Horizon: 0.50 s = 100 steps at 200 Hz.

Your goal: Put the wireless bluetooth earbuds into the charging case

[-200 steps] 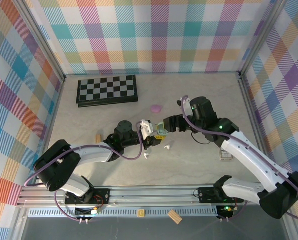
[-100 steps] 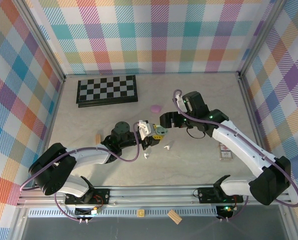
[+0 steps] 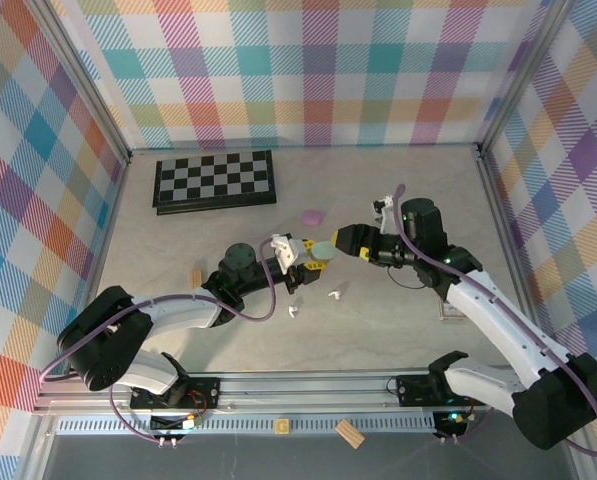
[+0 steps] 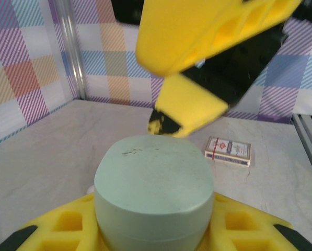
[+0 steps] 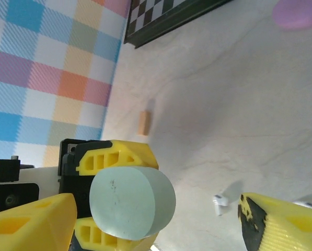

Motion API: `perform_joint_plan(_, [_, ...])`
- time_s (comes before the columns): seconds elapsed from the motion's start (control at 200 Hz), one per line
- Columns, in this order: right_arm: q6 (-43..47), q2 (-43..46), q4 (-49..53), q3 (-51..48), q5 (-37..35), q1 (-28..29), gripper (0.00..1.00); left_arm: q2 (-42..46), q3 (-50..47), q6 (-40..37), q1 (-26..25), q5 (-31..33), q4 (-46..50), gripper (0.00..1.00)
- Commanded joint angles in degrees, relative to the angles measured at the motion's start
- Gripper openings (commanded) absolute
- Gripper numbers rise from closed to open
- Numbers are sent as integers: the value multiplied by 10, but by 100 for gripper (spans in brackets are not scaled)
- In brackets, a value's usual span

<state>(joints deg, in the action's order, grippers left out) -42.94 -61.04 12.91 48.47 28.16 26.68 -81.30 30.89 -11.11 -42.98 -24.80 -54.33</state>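
A mint green charging case is held off the table with my left gripper shut on its lower part. In the left wrist view the case sits between yellow fingers, its lid up. My right gripper is open just right of the case, one yellow finger hanging close above and behind the lid. The right wrist view has the case lying between its wide-spread fingertips. Two white wireless bluetooth earbuds lie on the table below the case; one is in the right wrist view.
A purple case lies behind the grippers, with a folded chessboard at the back left. A small wooden block stands left of my left arm. A card deck lies on the right, under my right arm.
My right arm has swung its wrist out to the right, and its fingers have stayed close to the case. The left gripper has raised the case a little.
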Motion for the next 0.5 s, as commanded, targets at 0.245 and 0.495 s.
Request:
perform_joint_plan(0.245, [-282,-44,-301,-79,118,8,59,24,19,11,5,6,-24,29])
perform_joint_plan(0.495, [-306,-52,-338,-87,117,11,31,31,23,-11,5,21,8,30])
